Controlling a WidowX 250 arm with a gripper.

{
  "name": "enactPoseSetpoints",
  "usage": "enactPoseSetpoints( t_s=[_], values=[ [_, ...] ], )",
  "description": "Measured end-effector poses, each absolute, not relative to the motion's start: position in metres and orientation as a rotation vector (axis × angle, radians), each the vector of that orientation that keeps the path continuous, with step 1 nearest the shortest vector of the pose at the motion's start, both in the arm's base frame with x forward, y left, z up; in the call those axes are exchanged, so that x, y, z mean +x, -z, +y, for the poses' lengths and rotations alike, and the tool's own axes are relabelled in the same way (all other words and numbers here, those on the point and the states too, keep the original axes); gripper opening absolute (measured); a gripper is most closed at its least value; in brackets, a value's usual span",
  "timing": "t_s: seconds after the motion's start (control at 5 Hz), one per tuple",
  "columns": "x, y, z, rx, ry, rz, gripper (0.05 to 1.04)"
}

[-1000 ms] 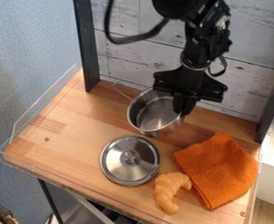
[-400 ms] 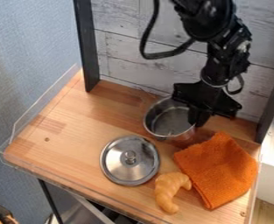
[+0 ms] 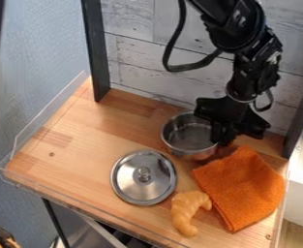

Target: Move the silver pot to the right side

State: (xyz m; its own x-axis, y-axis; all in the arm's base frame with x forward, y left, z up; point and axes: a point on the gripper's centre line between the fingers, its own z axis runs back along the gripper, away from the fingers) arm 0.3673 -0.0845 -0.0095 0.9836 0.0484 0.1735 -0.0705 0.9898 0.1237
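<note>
"Pot first, quick. Where?"

"Silver pot [image 3: 187,137], just left of the gripper [image 3: 222,136] in view, mouth up, looks level. Its right rim meets the tool."

"Tool state?"

"Clamped on the pot's rim. Can't tell if the pot's base touches the wood (rim side's all black on black, ugh)."

"Next out."

"Orange cloth [image 3: 243,188], near the gripper, camera side, a bit right. Lying flat-ish, one corner pointing up toward the tool. Metal lid [image 3: 133,184], camera side and left of the gripper, flat on the wood, knob [image 3: 143,174] up, near the pot."

"Croissant?"

"Croissant [image 3: 185,209], farther toward the camera from the tool, slightly left, between lid and cloth. Touching the cloth or just beside it, can't tell."

"Rest?"

"Wooden tabletop [image 3: 83,145] under the lot. White plank wall [image 3: 141,63] behind the gripper. Dark posts: left one [image 3: 97,53] well apart from it, right one [image 3: 301,114] nearer. Clear guard [image 3: 42,112] far left."
</note>
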Motion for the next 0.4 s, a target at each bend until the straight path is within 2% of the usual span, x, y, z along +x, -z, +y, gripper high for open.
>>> enactPoseSetpoints(
  t_s=[0.4],
  values=[
    [0.3655,0.0111,-0.0858,0.11,-0.077,-0.158,0.834]
  ],
)
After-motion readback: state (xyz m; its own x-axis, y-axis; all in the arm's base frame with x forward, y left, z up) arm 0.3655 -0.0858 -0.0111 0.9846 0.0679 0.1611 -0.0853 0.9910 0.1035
